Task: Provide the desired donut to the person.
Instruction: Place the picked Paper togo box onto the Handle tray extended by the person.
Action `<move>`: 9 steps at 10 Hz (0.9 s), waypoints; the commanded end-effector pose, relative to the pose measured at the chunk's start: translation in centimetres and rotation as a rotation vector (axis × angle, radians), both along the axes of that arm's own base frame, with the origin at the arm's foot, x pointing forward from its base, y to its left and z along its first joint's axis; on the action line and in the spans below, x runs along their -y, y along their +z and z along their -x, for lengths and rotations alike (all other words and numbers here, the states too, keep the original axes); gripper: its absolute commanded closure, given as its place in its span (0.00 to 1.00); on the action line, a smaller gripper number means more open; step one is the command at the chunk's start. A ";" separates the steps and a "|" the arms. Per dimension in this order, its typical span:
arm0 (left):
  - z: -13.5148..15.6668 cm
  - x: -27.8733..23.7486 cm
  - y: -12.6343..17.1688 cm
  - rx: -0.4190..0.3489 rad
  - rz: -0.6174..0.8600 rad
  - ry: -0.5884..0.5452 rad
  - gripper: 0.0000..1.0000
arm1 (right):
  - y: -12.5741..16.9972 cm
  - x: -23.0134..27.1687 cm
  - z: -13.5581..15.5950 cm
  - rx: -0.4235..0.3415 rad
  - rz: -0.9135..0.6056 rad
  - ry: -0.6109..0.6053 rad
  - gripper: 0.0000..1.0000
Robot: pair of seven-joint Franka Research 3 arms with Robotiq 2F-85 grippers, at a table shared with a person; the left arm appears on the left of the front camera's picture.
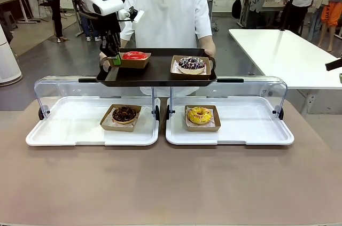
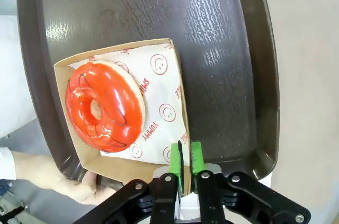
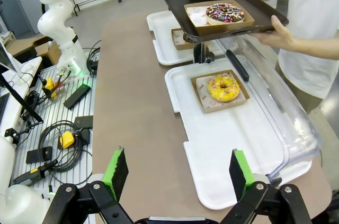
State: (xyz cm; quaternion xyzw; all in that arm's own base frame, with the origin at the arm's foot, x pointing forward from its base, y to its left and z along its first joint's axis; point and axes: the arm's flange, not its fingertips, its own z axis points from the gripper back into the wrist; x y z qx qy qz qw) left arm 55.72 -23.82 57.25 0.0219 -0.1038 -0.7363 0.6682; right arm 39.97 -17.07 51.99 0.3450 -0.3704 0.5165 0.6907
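Red-glazed donut (image 2: 104, 104) sits in its open cardboard box (image 2: 159, 49) on printed paper, and the box is still tilted, its front side held up by the left gripper off the dark tray (image 2: 222, 38) that the person (image 1: 171, 12) holds out above the display cases. It looks light and soft, with a glossy icing that would smear or crack under any pinch, so the sensible place to hold is the stiff cardboard wall, never the pastry. That is where the left gripper (image 2: 185, 163) is: its green pads stand close together on either side of the box's near edge, the card between them. A hand (image 2: 79, 187) steadies the tray rim just beside that corner. A sprinkled donut (image 1: 192, 63) shares the tray; a chocolate donut (image 1: 124, 113) and a yellow donut (image 1: 199, 115) wait below. The right gripper (image 3: 180, 173) hangs over the table with its jaws wide apart, holding nothing.
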 end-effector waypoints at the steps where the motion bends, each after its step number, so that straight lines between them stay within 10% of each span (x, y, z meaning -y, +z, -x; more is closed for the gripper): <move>1: 0.1 0.1 0.6 0.024 0.006 -0.003 0.00 | 0.1 0.0 0.0 0.003 -0.006 0.002 0.00; 3: 0.0 0.1 0.7 0.023 -0.005 -0.012 0.00 | 0.1 0.0 0.0 0.003 -0.006 0.002 0.00; 4: 0.1 0.2 0.7 0.018 -0.011 -0.003 0.20 | 0.1 0.0 0.0 0.003 -0.006 0.002 0.00; 6: 0.2 0.1 0.7 0.013 -0.014 -0.001 0.00 | 0.1 0.0 0.0 0.003 -0.006 0.002 0.00; 9: 0.5 0.1 0.7 0.003 -0.019 0.006 0.00 | 0.1 0.0 0.0 0.003 -0.006 0.002 0.00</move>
